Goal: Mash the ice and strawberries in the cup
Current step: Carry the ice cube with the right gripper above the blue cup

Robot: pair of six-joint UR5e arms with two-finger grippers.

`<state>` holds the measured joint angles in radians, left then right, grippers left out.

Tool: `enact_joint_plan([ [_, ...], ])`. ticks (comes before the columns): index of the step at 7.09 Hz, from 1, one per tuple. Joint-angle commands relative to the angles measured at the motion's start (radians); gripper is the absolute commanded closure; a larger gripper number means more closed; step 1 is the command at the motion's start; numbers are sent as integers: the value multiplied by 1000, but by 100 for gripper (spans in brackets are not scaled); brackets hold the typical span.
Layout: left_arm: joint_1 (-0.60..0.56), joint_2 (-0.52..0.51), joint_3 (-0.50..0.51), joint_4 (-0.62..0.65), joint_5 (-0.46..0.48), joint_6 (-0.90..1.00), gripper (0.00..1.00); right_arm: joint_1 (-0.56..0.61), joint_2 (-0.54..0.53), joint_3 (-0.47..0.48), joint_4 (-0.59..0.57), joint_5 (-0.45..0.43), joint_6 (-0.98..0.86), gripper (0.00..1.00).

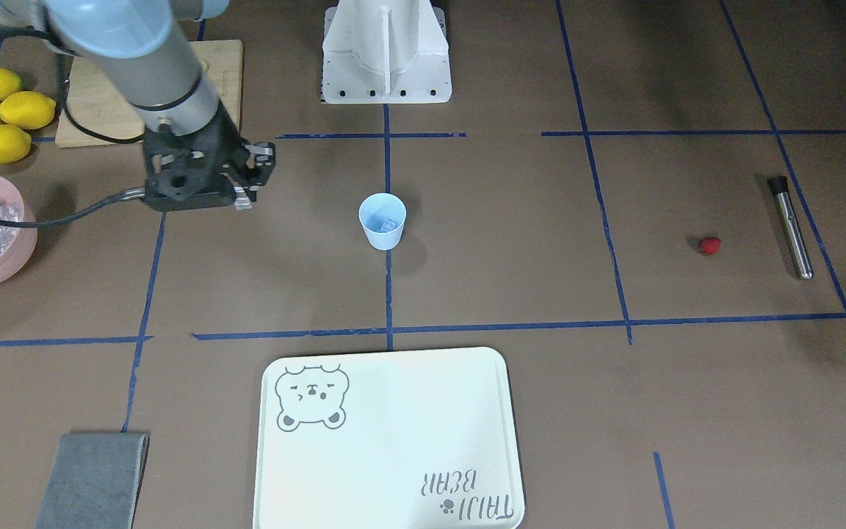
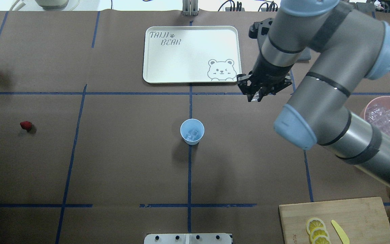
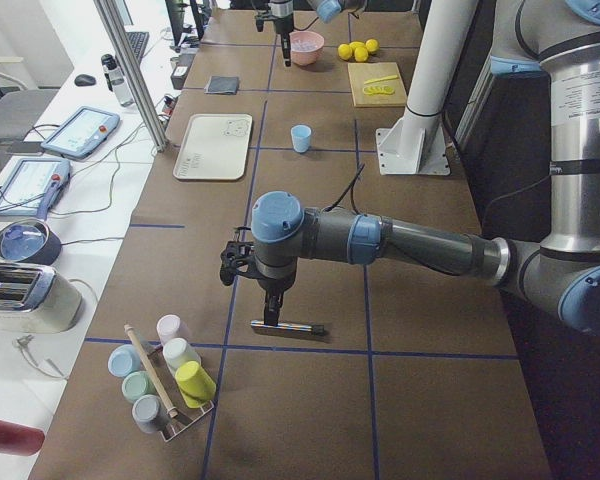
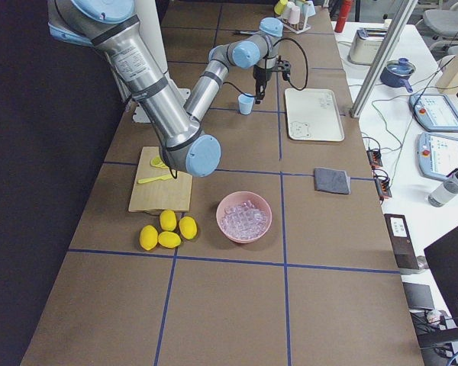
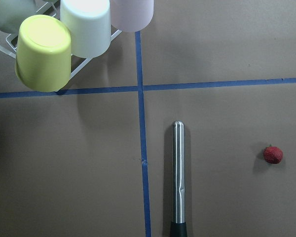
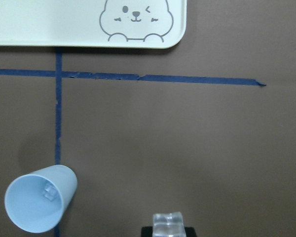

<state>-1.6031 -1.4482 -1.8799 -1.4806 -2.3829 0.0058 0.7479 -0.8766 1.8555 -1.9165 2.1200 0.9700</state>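
The right gripper point(image 2: 256, 97) is hovering above the brown table point(image 2: 113, 162), its jaws pinching a single clear ice cube point(image 6: 167, 221). The pale blue cup point(image 2: 192, 131) is standing upright apart from it, off to the gripper's left and nearer the robot's base, with more ice point(image 2: 191, 134) lying inside. The strawberry point(image 2: 26, 125) is sitting on the robot's far left, near a steel rod point(image 5: 177, 173), over which the left gripper point(image 3: 271, 315) is hanging; whether its jaws are spread or closed cannot be told from this side view
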Motion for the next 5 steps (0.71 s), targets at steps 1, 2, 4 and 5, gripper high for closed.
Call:
enact_joint_plan([
  [1, 0, 0, 5, -3, 1, 0, 0, -145, 127, -184, 147, -141, 214, 100],
  [2, 0, 0, 7, -4, 1, 0, 0, -166, 184, -258, 148, -170, 231, 99],
  [4, 0, 2, 7, -3, 1, 0, 0, -186, 195, -268, 148, -173, 245, 99],
  [5, 0, 2, 10, -4, 1, 0, 0, -206, 194, -269, 148, -173, 257, 98],
])
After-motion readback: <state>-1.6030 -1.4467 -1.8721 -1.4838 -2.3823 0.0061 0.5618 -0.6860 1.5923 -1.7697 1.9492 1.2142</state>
